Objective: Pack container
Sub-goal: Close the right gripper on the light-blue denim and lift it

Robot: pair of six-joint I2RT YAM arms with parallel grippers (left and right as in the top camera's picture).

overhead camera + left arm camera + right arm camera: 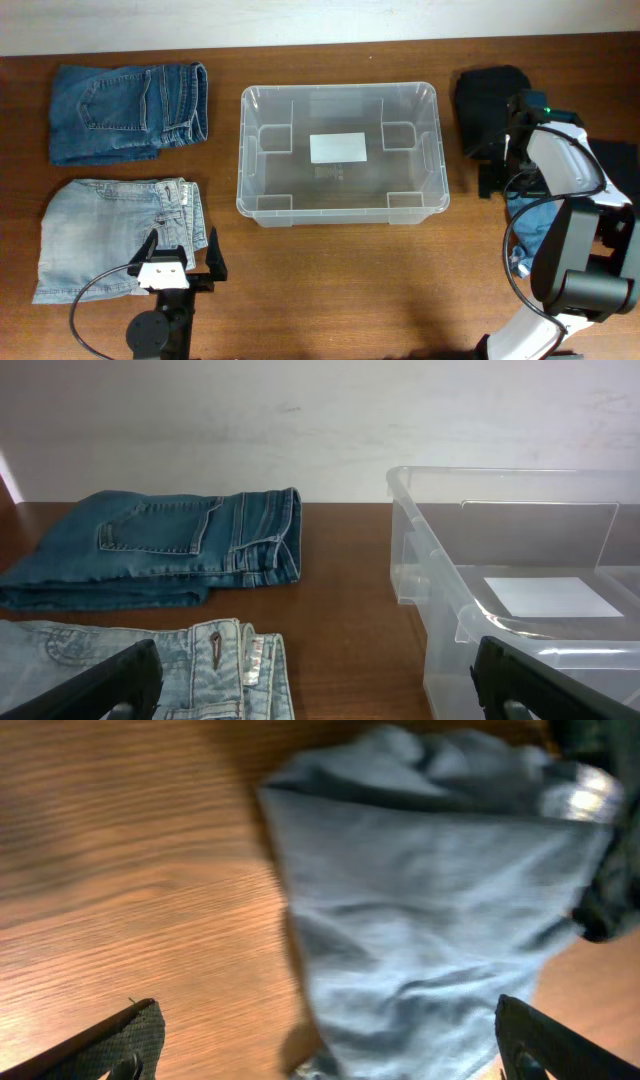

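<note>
The clear plastic container (pixel 243 150) stands empty at the table's middle, with a white label (pixel 338 147) on its bottom. In the left wrist view its wall (pixel 440 590) is at the right. My left gripper (pixel 182 255) is open and empty at the right edge of folded light-blue jeans (pixel 105 235), which also show in the left wrist view (pixel 200 670). There the gripper (pixel 320 685) is wide open. My right gripper (pixel 325 1040) is open and empty above a crumpled blue-grey garment (pixel 430 920) (pixel 535 225), which lies right of the container.
Folded dark-blue jeans (pixel 128 110) lie at the back left, also in the left wrist view (pixel 160 550). A black garment (pixel 488 100) lies at the back right, and another black garment (pixel 620 165) at the right edge. Bare wood runs in front of the container.
</note>
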